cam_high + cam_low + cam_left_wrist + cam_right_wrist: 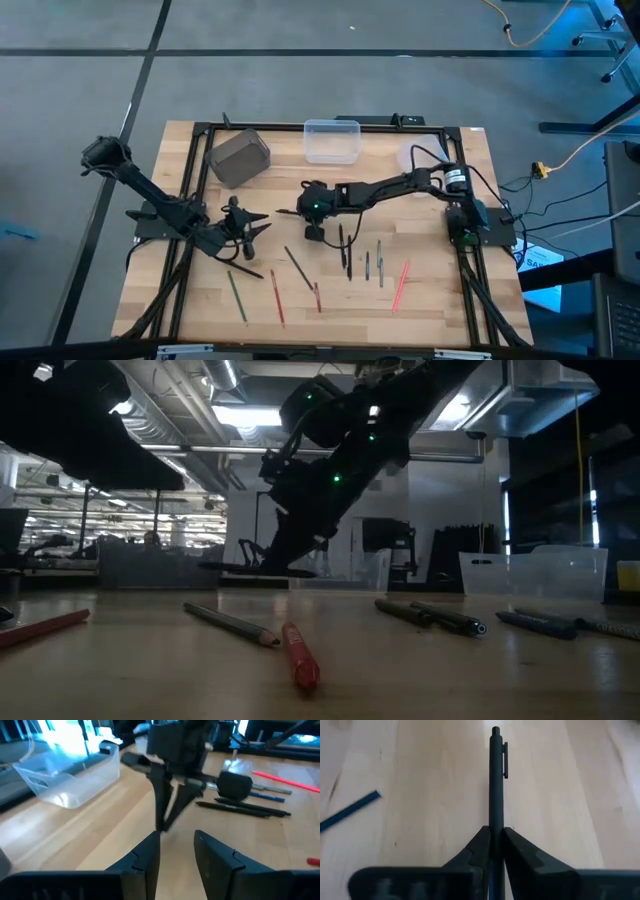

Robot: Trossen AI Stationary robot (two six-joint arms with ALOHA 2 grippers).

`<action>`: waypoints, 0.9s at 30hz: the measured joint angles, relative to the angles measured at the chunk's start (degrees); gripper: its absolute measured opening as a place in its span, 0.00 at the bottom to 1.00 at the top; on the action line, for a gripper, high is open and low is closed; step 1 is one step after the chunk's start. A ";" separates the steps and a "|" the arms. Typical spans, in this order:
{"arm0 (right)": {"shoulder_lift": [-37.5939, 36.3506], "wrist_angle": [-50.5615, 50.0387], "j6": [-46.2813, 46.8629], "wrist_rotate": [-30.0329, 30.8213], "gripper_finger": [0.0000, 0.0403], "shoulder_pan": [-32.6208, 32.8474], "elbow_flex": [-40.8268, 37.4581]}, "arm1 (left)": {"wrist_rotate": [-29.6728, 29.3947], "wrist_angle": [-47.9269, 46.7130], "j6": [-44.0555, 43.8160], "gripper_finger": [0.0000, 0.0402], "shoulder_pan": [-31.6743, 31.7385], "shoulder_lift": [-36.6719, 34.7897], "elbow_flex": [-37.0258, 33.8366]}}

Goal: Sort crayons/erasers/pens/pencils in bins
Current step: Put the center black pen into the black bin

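Black pen [493, 780] is pinched in the right gripper [495, 845], lifted above mid-table. Left gripper [176, 851] waits alongside, fingers parted, empty. Beyond, pencils [300, 268] lie loose; the grey bin [238, 157] and clear bin [332, 140] appear empty: sorting barely begun. No legible writing.

The right gripper [312, 226] hangs over the middle of the table [440, 300], clamped on a pen [494, 785] that sticks out ahead of its fingers. Behind it, at the table's far edge, stand three bins: one [238, 157] off to its left, one [332, 140] almost straight behind, one [418, 155] to its right. In front of it and to its right lie several pens and pencils [365, 262], some close together. In front and to its left lie more sticks [278, 295]. The left gripper [262, 226] sits just to its left, fingers parted, pointing toward it.
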 joint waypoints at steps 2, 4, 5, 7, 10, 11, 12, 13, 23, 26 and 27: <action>-0.35 -2.06 -0.13 2.34 0.12 0.46 0.00 | 0.18 -0.18 -1.08 0.28 -0.14 1.23 0.00; -0.87 -5.34 -0.23 3.98 0.12 0.99 -0.02 | 0.24 -0.08 -2.20 0.28 -0.15 3.06 -0.01; -1.12 -5.82 -0.20 4.14 0.12 1.15 -0.02 | 0.26 0.20 -3.05 0.28 -0.07 4.04 0.00; -2.01 -8.15 -0.04 4.22 0.12 1.52 -0.02 | 0.26 0.56 -4.86 0.28 0.09 6.08 0.00; -3.28 -9.25 -0.04 4.35 0.12 1.90 -0.02 | 0.47 1.73 -7.24 0.28 0.07 9.02 -0.01; -3.73 -9.52 -0.04 4.46 0.12 2.00 -0.02 | 0.87 2.65 -7.50 0.28 0.07 9.97 0.00; -4.15 -9.97 -0.04 5.12 0.12 2.07 -0.02 | 1.29 3.38 -7.54 0.28 0.07 10.86 0.00; -4.56 -10.06 -0.04 6.20 0.12 2.16 -0.02 | 1.61 4.35 -7.55 0.28 0.06 11.77 -0.02; -9.90 -10.74 1.72 11.07 0.12 3.14 -5.70 | 2.45 11.47 -7.54 0.28 0.10 17.92 -0.02; -13.00 -7.87 2.91 12.21 0.12 3.55 -10.80 | 2.41 13.56 -7.32 0.28 0.24 18.77 -0.02; -14.34 -6.53 3.34 12.19 0.12 3.56 -12.58 | 2.45 14.12 -7.08 0.28 0.45 19.07 0.00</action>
